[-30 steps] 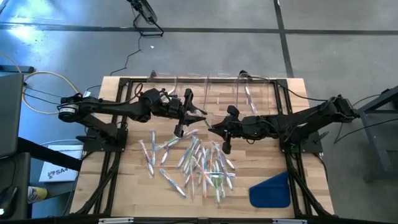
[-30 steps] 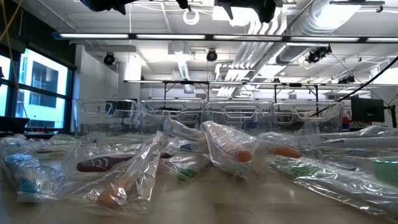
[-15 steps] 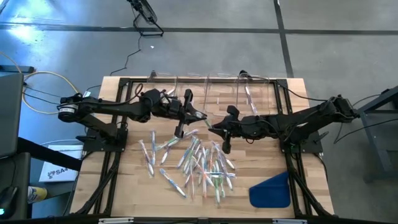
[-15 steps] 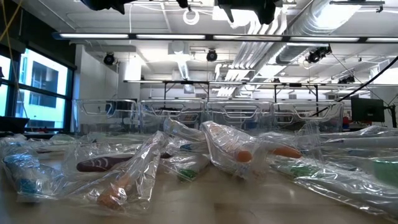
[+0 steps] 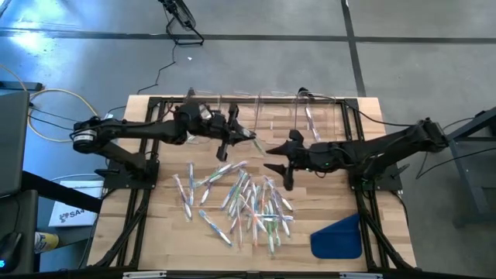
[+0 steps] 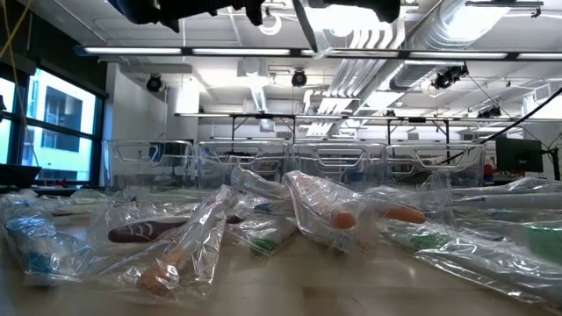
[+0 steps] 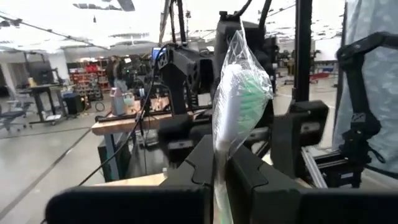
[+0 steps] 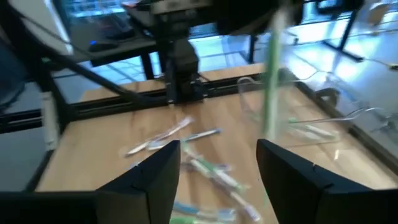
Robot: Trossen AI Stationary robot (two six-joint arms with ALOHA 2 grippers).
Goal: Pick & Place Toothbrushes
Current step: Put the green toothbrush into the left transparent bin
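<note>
Since a second ago: left gripper [image 5: 236, 138] has drawn back toward the rear trays, clamped on a green wrapped toothbrush [image 7: 239, 93]; right gripper [image 5: 280, 161] has let go, fingers spread apart, shifted right. Both arms reach horizontally inward above the table [image 5: 163, 225]. Remaining toothbrushes [image 5: 248, 203] lie scattered below.
</note>
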